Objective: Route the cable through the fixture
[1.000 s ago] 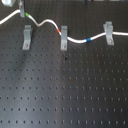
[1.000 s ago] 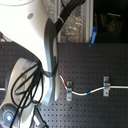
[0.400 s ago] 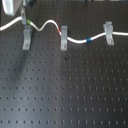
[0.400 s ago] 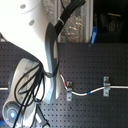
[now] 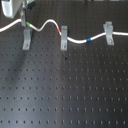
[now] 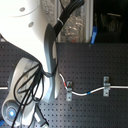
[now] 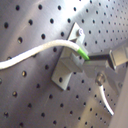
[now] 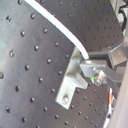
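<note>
The white cable (image 5: 50, 23) runs across the black perforated board in the first exterior view. It passes the middle fixture (image 5: 64, 42) by its red band and the first exterior view's right fixture (image 5: 108, 33) past its blue band. The green band (image 5: 30, 25) lies at the forked top of the first exterior view's left fixture (image 5: 26, 38). My gripper (image 5: 23, 20) hangs just above that fixture, shut on the cable by the green band. In the first wrist view the fingertips (image 7: 102, 60) pinch the cable (image 7: 30, 54) right beside the fixture (image 7: 69, 62). I cannot tell whether the cable is seated in the fork.
In the second exterior view the white arm (image 6: 35, 45) and its black hoses cover the board's left half, leaving two fixtures (image 6: 105, 85) and the cable (image 6: 80, 93) in sight. My gripper's white housing hangs at the far left of the first exterior view.
The cable's left stretch has lost its high arch and come down toward the left fixture's fork, with the gripper lowering slightly. The middle and right fixtures' cable runs are unchanged.
</note>
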Controlling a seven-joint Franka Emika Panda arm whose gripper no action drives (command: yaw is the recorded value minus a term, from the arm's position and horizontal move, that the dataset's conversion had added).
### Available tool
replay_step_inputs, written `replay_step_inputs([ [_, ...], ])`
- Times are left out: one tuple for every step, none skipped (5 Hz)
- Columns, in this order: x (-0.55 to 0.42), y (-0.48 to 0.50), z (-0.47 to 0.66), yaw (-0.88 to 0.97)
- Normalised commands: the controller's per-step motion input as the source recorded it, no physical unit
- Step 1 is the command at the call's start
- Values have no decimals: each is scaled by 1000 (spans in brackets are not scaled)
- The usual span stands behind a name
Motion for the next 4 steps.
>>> replay_step_inputs([
  [-175, 208, 309, 0],
  [-36, 242, 250, 0],
  [-104, 120, 211, 0],
  [-253, 27, 118, 6],
])
